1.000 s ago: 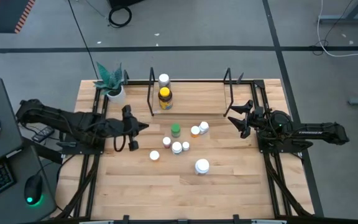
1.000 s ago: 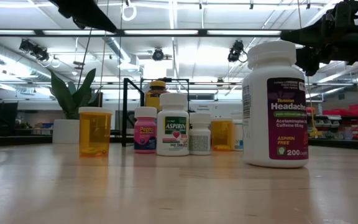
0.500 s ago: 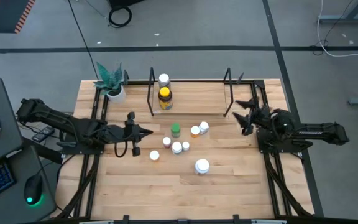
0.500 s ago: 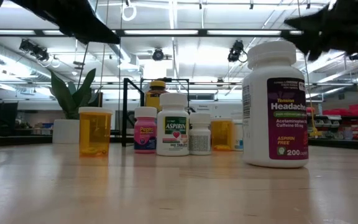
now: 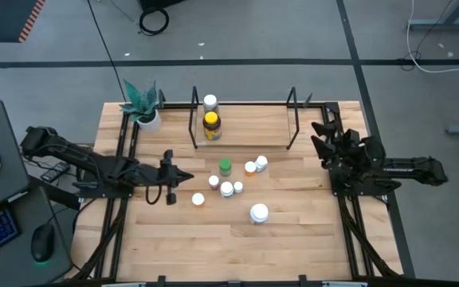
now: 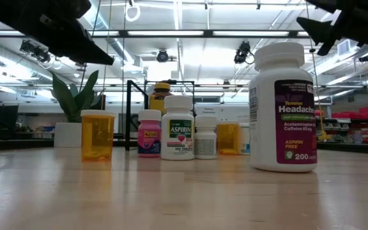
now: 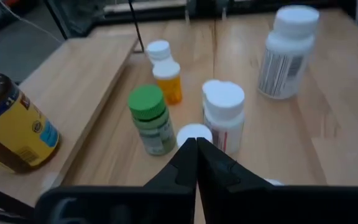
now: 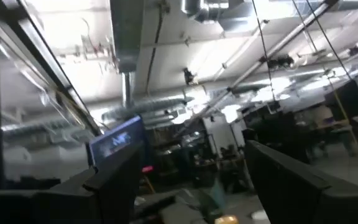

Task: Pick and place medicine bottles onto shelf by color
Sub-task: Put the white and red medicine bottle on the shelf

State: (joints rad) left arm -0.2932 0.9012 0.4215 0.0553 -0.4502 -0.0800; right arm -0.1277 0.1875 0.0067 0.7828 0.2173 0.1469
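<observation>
Left end effector pressed together near bottles; right end effector spread, raised.

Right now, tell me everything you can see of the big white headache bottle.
The headache bottle is the largest white bottle, a round plastic body with a wide white ribbed cap. Its label is purple and white, reading "Headache", "Aspirin Free" and "200". It stands upright on the wooden table, nearest the front edge and apart from the cluster of smaller bottles. From above only its white cap shows. Nothing touches it but the table.
</observation>
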